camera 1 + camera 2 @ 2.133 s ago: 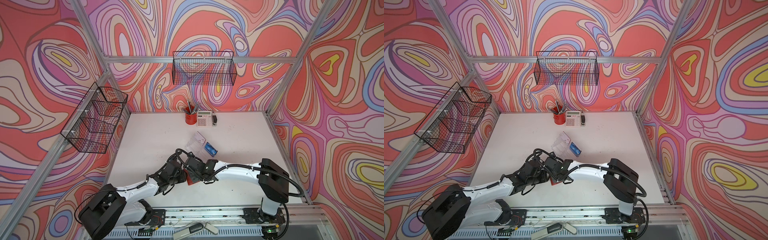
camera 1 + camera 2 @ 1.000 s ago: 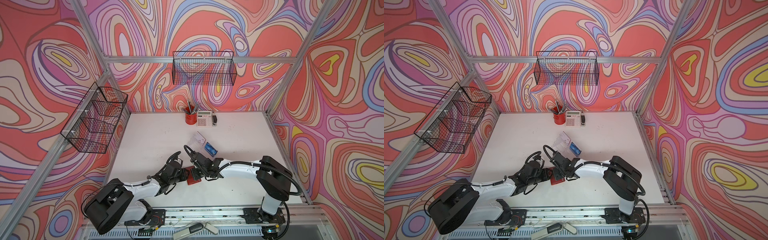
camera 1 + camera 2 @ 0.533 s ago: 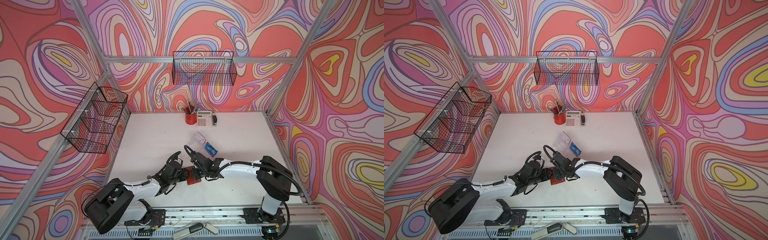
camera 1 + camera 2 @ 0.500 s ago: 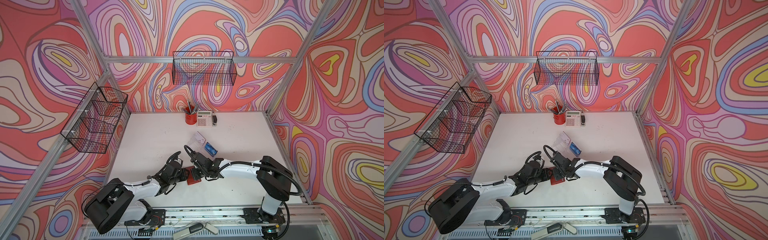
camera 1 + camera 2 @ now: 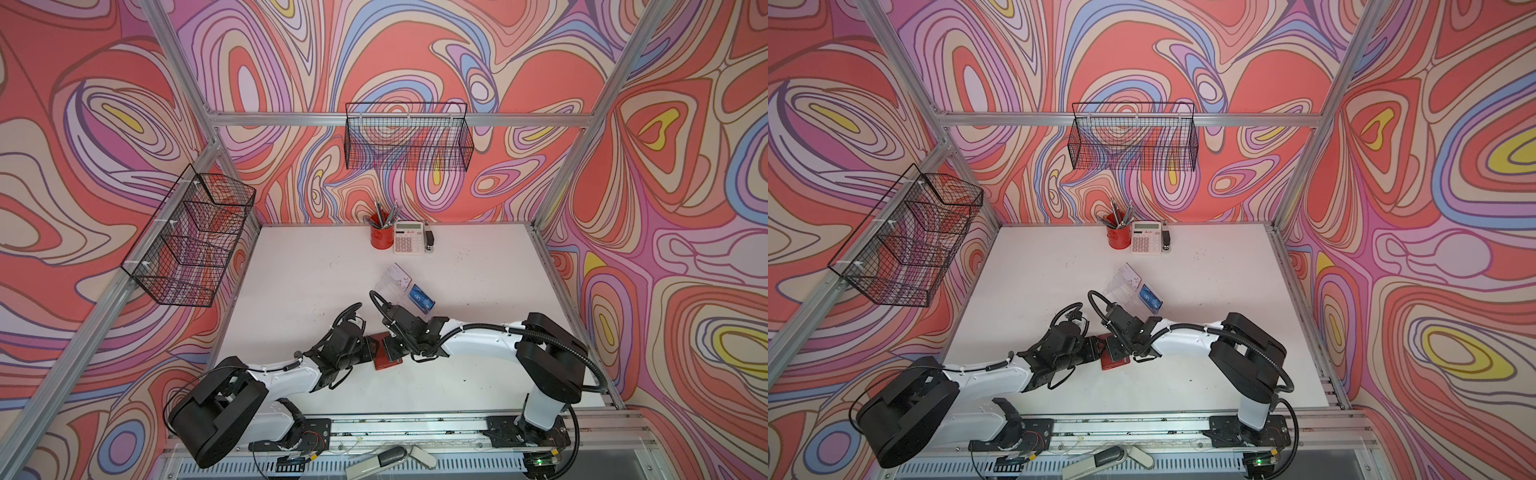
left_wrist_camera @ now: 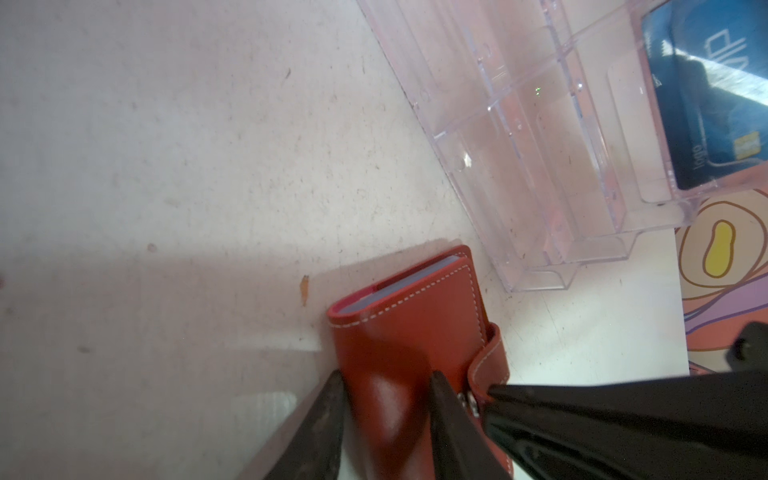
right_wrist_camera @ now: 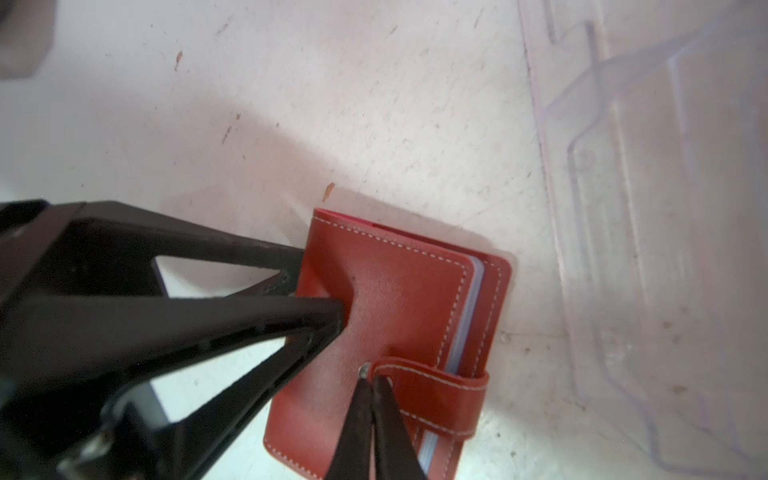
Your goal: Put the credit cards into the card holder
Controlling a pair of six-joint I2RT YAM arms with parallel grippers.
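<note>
Swirl-patterned walls in red, pink and lilac around a white tabletop (image 5: 291, 291). At 6 o'clock of that top, near the front edge, a red wallet (image 5: 389, 360) lying flat and closed, strap (image 7: 436, 386) wrapped over the open edge. Pale edges of credit cards (image 7: 469, 324) stacked between its covers. Left gripper (image 6: 384, 378) in from 8 o'clock, part-spread and clamped on the wallet's spine end, one finger either side. Right gripper (image 7: 371, 380) in from 3 o'clock, pressed together, tips touching the strap's end by the metal snap (image 7: 365, 370); impossible to tell whether any leather is nipped. At 1 o'clock from the wallet, just apart, a clear card holder (image 5: 386, 289), with one blue credit card (image 5: 420, 296) in its 4 o'clock end pocket. At 12 o'clock by the back wall: red pen cup (image 5: 381, 239), calculator (image 5: 408, 243).
</note>
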